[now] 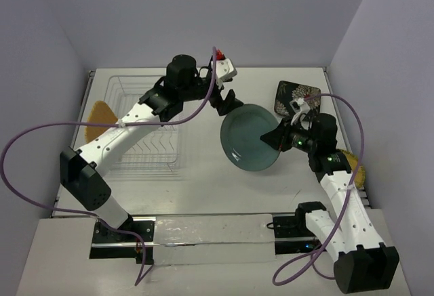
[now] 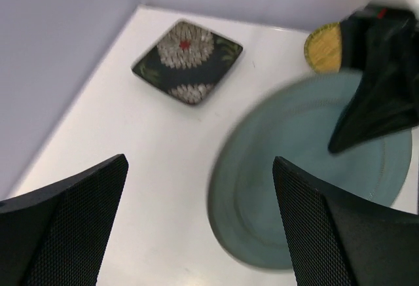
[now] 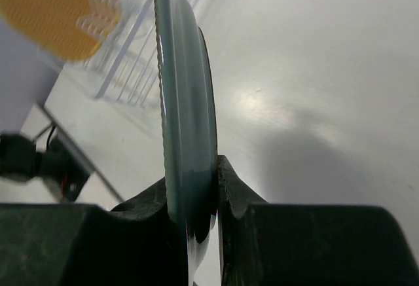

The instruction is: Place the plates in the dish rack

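Observation:
My right gripper (image 1: 278, 137) is shut on the rim of the round teal-grey plate (image 1: 249, 139) and holds it tilted above the table; the right wrist view shows the plate edge-on (image 3: 186, 116) between the jaws (image 3: 196, 201). My left gripper (image 1: 225, 103) is open and empty, just beyond the plate's upper-left rim; the plate (image 2: 308, 168) is not between its fingers (image 2: 340, 233). The white wire dish rack (image 1: 142, 130) stands at the left, with the woven tan plate (image 1: 102, 114) at its left side. The black floral plate (image 1: 297, 96) lies at the back right. The small yellow-tan plate (image 1: 354, 168) is half hidden by my right arm.
The walls close in the table at the back and on both sides. Purple cables loop from both arms. The left arm lies across the rack. The floral plate (image 2: 188, 61) and the yellow-tan plate (image 2: 324, 47) also show in the left wrist view.

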